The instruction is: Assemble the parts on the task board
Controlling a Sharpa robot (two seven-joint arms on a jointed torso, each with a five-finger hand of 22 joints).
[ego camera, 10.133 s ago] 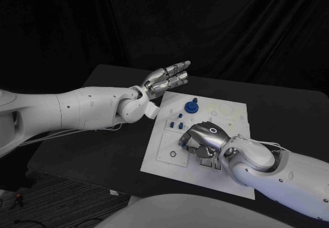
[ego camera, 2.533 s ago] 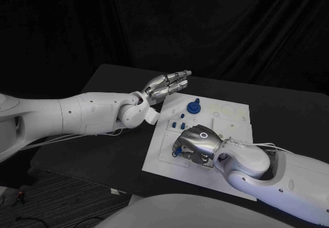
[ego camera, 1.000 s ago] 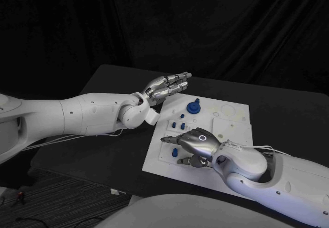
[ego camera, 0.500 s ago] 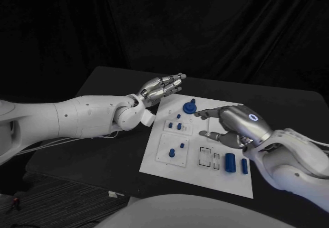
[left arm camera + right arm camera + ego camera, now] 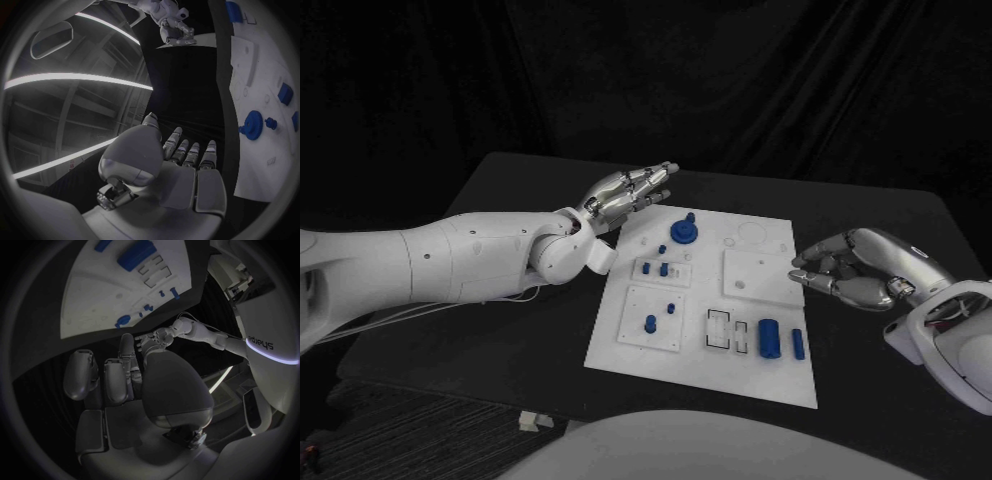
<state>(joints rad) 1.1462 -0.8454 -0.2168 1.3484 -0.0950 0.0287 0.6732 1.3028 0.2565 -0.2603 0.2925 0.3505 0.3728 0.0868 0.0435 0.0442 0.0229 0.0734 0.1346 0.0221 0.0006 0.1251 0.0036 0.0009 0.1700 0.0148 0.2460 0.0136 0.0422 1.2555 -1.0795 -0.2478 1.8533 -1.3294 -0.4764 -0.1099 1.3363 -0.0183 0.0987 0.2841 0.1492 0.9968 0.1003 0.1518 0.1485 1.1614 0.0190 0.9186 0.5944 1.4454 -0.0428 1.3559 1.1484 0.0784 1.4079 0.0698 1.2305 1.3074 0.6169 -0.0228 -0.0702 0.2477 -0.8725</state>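
Task board (image 5: 733, 300) between hands | left hand (image 5: 626, 189) spread, empty | right hand (image 5: 855, 270) curled, empty

One white task board (image 5: 759, 262) sits on the bench (image 5: 516, 190), and two silver hands (image 5: 627, 188) hover over it.

Both hands flank the task board (image 5: 747, 300), leaving it unobstructed from above.

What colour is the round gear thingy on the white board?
Blue. The gear shows best in the left wrist view.
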